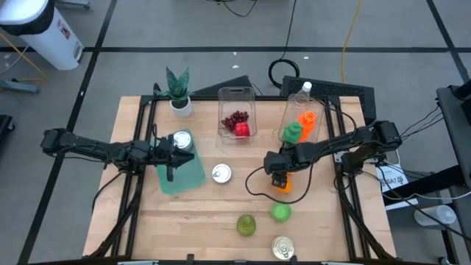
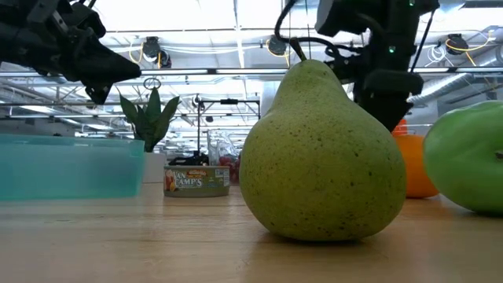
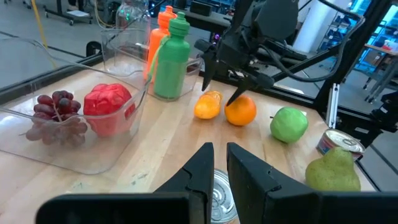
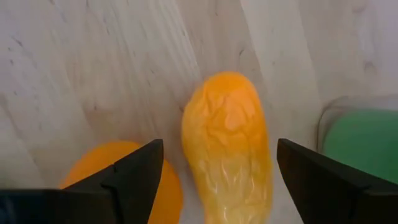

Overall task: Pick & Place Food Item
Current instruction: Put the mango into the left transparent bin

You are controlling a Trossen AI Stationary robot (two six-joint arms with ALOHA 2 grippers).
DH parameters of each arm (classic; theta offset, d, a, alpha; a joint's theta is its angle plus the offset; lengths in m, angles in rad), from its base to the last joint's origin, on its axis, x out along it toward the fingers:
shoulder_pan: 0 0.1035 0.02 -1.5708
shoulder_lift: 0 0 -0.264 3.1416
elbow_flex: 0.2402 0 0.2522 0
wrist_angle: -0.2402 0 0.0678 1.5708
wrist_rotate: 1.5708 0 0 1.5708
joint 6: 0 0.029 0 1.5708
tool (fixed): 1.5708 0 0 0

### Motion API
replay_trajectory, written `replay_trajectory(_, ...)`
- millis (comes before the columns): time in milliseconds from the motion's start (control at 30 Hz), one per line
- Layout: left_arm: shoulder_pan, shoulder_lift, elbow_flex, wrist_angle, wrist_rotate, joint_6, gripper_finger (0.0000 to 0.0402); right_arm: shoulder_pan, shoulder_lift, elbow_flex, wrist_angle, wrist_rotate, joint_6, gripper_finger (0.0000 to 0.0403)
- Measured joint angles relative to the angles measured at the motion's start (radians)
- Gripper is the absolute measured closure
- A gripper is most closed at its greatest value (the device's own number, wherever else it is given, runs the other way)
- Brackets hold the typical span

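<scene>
While no food is yet held, the step in hand reads as the reach. Item: long orange fruit [image 4: 229, 146], lying on the table [image 1: 199, 213] just beside a round orange [image 3: 240, 111], right of centre. Right gripper [image 4: 217, 163] directly above it, jaws apart, straddling the piece. Next move, as judged: lower, close on the long fruit alone, clear of the orange. Green bottle [image 3: 172, 59] close behind. Left gripper [image 3: 220, 165], jaws together, waits over the teal tray [image 1: 184, 175] at left.
</scene>
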Motion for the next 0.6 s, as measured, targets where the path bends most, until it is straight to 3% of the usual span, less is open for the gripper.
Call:
replay_trajectory(233, 0.0, 0.0, 0.0, 0.0, 0.0, 0.0, 0.035, 0.0, 0.0, -0.051, 0.07, -0.004, -0.066, 0.0101)
replay_trajectory(600, 0.0, 0.0, 0.0, 0.0, -0.001, 0.004, 0.035, -0.047, 0.0, -0.135, 0.182, -0.101, -0.132, 0.0101)
